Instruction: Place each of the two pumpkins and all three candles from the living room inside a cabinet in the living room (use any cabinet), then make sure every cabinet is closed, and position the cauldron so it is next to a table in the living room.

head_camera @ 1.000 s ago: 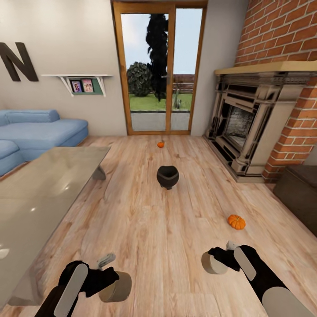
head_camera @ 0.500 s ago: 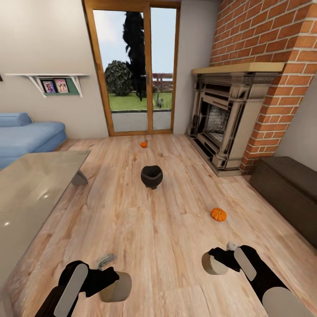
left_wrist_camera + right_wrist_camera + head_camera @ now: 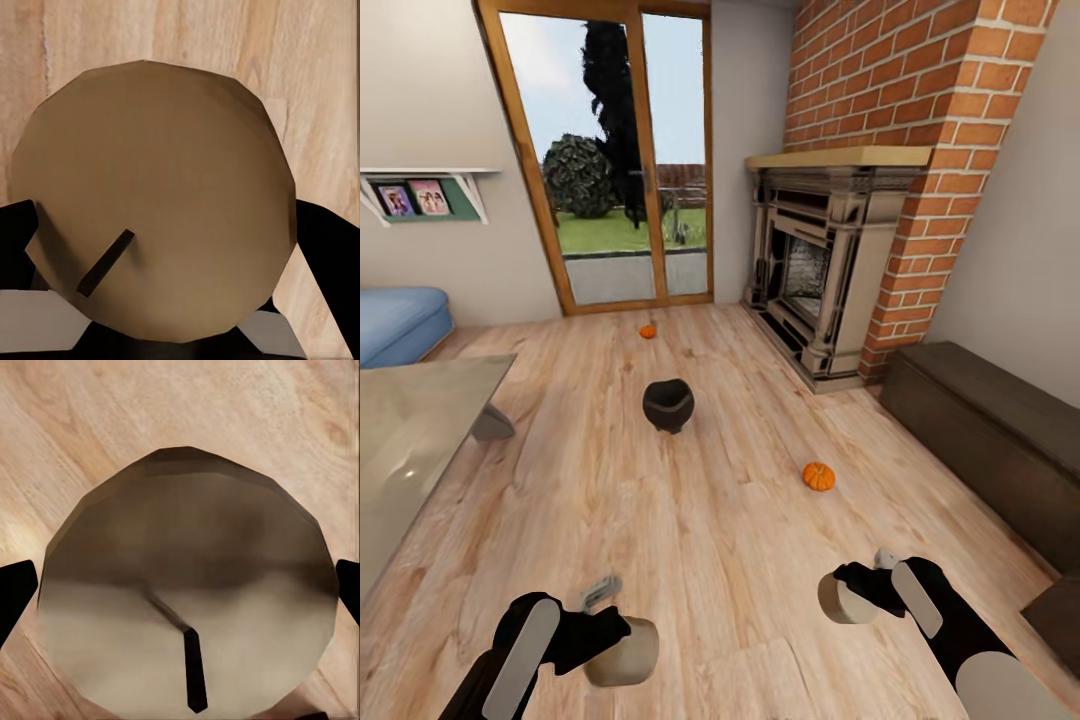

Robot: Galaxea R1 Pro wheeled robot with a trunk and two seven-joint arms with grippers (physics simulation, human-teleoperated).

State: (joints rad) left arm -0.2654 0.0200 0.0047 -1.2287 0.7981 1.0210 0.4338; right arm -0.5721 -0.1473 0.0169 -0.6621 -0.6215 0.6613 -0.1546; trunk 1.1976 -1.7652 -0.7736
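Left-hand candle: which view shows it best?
The left wrist view: the candle appears close up, rounded top and dark wick plain, between the dark fingers. The head view gives its side small, beyond the left gripper. The right wrist view shows the other candle.

Cauldron (image 3: 667, 404) mid-floor; pumpkin (image 3: 819, 476) right, perhaps nearer; cabinet (image 3: 990, 440) far right.

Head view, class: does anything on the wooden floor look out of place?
Yes. Two small orange pumpkins and a squat black cauldron sit loose on the open floor, far from any furniture, as if scattered.
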